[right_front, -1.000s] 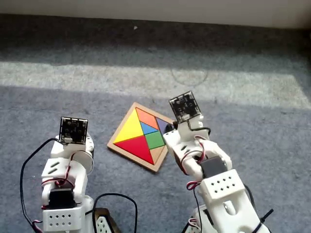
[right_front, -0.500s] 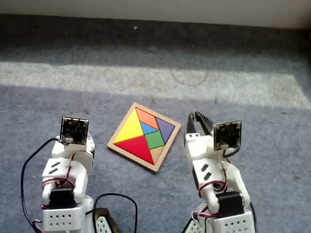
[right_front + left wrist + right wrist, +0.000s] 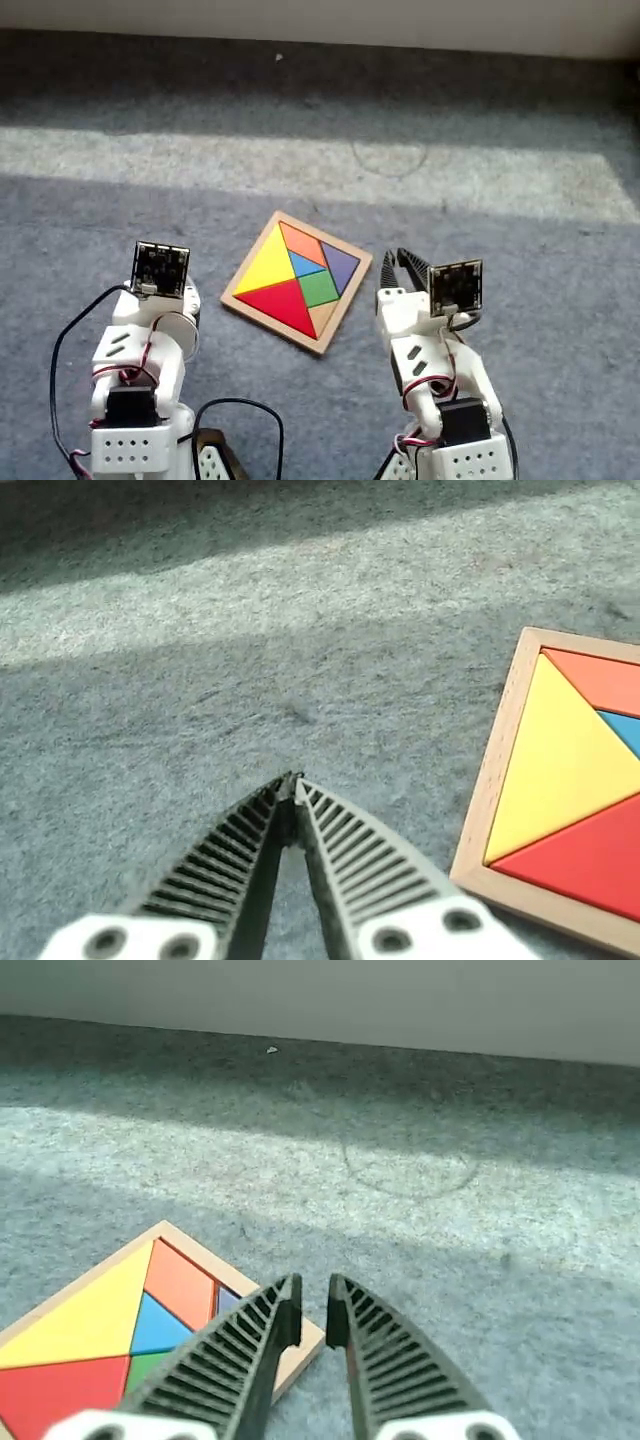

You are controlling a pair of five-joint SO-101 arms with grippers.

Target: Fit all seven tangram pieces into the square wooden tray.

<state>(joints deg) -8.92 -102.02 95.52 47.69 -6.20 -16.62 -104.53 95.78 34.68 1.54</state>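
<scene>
– left hand (image 3: 293,785) is pinched closed on nothing; right hand (image 3: 311,1305) is barely parted, also empty.
– and the square wooden tray (image 3: 497,770)?
– mid-worktop (image 3: 500,180), between both hands. all seven tangram pieces (image 3: 270,265) look seated flush, so i'd call it finished.

Two claws are showing, the left claw (image 3: 291,785) and right claw (image 3: 313,1295). Between them, one square wooden tray (image 3: 500,750) is holding seven tangram pieces (image 3: 265,265), each a different colour.
</scene>
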